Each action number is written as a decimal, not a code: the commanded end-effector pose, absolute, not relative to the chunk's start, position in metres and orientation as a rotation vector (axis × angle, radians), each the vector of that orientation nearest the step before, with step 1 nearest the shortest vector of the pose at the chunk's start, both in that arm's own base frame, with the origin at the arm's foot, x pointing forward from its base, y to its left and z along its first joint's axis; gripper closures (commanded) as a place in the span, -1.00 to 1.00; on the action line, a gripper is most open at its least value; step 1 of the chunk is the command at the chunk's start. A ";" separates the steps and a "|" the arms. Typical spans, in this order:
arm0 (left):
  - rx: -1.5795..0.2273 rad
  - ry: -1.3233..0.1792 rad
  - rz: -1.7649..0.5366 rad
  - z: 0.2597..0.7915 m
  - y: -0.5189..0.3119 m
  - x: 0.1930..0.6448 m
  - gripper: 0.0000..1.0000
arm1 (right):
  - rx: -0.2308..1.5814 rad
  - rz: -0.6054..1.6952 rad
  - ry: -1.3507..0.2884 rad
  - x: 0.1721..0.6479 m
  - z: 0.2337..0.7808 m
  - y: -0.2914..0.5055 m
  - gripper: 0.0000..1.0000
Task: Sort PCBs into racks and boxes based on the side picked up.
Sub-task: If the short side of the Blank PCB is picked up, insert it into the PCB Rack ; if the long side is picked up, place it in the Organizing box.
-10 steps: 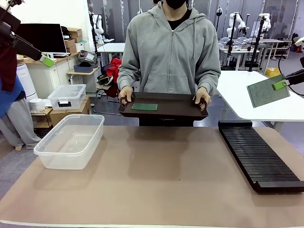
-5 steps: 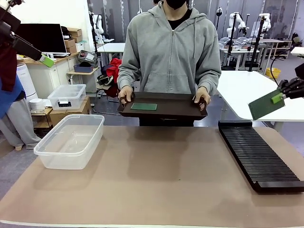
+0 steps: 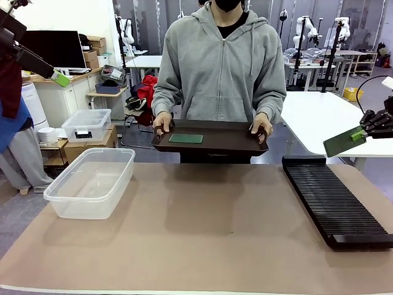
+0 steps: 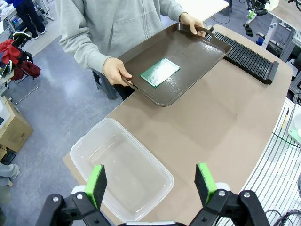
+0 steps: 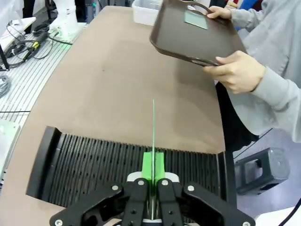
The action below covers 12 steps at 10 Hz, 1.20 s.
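The room is a big workshop with white tables far back, and up close there is a wide brown counter [image 3: 202, 239]. On it, a big clear tub [image 3: 91, 178] sits at 9 o'clock and a long black rack [image 3: 334, 203] with lots of thin slots sits at 3 o'clock. At 12 o'clock a person holds a dark brown tray [image 3: 227, 140] with a hand [image 3: 162, 124] on each handle. One green board [image 3: 186, 138] lies flat on the tray. The second green board [image 3: 341, 142] is up in the air at 3 o'clock, above the far end of the rack, and it is tilted. The right gripper [image 3: 362, 131] is squeezed tight on one edge of it. In the right wrist view this board shows edge-on as a thin green line over the slots. The left gripper [image 4: 150, 183] hangs high at 10 o'clock, above the tub, with its fingers wide apart and nothing in them. A board like this looks thin, light and stiff, so I think it will not flop, but it may scratch or crack if bumped hard. The best place to hold it is by a bare edge. It probably has to go in straight, or it could catch on a slot wall.
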<state>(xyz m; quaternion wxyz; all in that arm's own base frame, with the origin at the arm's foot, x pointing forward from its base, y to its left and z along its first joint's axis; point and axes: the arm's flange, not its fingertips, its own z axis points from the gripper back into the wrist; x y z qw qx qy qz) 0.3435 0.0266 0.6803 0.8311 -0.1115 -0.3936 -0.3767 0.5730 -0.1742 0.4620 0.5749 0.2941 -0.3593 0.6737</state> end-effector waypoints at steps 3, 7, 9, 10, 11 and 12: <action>-0.241 -0.844 -0.799 0.678 0.027 0.344 -1.00 | 0.709 1.442 -0.887 0.609 0.436 -0.179 0.95; -0.241 -0.844 -0.799 0.678 0.027 0.344 -1.00 | 0.706 1.500 -0.872 0.597 0.432 -0.179 0.95; -0.241 -0.844 -0.799 0.678 0.027 0.344 -1.00 | 0.706 1.500 -0.872 0.597 0.432 -0.179 0.95; -0.241 -0.844 -0.799 0.678 0.027 0.344 -1.00 | 0.706 1.500 -0.872 0.597 0.432 -0.179 0.95; -0.241 -0.844 -0.799 0.678 0.027 0.344 -1.00 | 0.706 1.500 -0.872 0.597 0.432 -0.179 0.95; -0.241 -0.844 -0.799 0.678 0.027 0.344 -1.00 | 0.703 1.478 -0.877 0.601 0.431 -0.180 0.95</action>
